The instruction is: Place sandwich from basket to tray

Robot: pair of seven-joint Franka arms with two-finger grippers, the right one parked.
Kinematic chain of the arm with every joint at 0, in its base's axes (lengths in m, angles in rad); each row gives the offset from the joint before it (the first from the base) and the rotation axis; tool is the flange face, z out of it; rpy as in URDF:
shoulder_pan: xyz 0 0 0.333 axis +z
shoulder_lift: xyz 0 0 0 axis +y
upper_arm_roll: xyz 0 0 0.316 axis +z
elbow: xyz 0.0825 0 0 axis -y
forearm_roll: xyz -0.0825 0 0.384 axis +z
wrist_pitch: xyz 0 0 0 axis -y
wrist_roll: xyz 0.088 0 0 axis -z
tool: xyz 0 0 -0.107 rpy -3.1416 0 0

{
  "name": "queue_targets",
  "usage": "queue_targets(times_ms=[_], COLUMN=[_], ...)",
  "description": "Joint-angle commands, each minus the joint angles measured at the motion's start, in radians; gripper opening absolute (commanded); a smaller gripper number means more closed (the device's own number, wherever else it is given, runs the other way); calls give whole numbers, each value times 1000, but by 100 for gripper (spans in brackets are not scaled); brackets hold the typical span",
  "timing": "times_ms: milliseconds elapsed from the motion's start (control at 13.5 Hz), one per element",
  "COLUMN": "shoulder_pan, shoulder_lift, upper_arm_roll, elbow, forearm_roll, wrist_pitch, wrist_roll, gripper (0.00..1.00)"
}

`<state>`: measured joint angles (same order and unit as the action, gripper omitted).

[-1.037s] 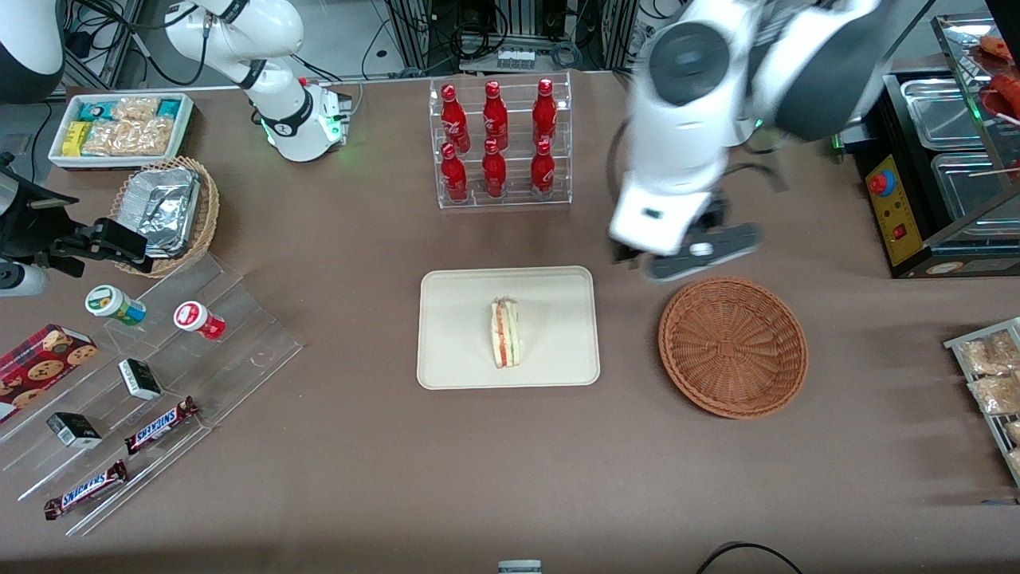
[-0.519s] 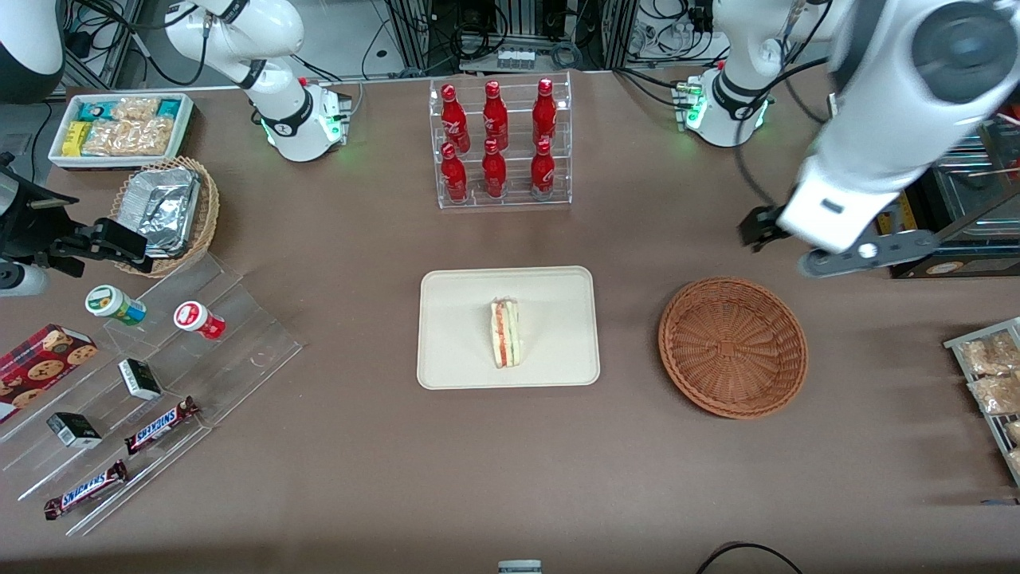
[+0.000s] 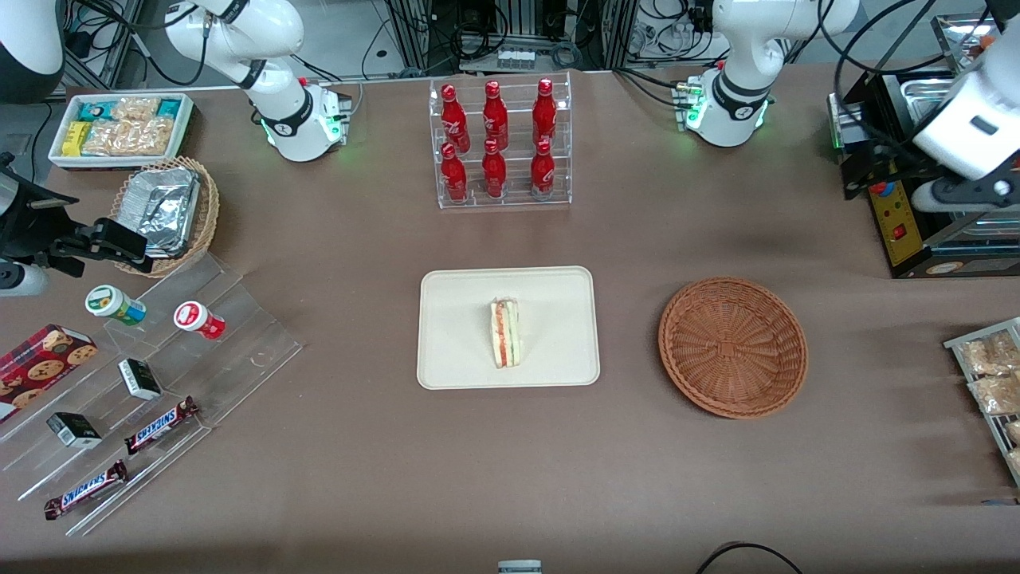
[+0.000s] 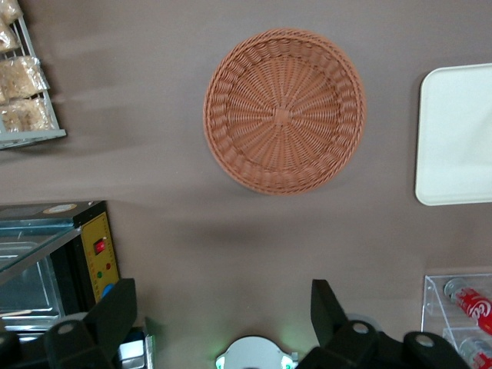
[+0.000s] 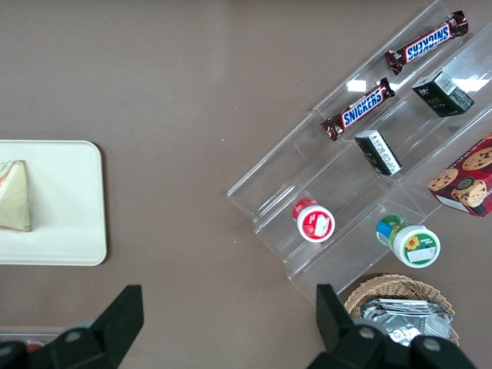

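On the tray (image 3: 458, 335) the sandwich (image 3: 506, 332) lay delivered, the basket (image 3: 733, 347) empty, while the gripper (image 4: 223, 319), fingers apart and holding nothing, had withdrawn high toward the working arm's end.

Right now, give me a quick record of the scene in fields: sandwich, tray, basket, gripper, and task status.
sandwich: lying on the tray, near its middle
tray: cream, flat on the table, beside the basket
basket: round wicker, nothing in it
gripper: open, holding nothing, raised near the working arm's end of the table, clear of the basket
task status: sandwich already on the tray; looks done
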<state>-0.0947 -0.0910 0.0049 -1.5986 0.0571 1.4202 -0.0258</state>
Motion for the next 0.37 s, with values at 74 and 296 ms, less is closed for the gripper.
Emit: queue_targets(times_ms=[74,296], shoulder_pan=[3,3], shoulder_lift=[11,43], upper_arm_roll=[-2,-11], elbow=[-8,45], forearm_roll=[-22,-20], wrist_pitch=[8,-6], wrist_roll=[-3,-2], gripper=[100,100])
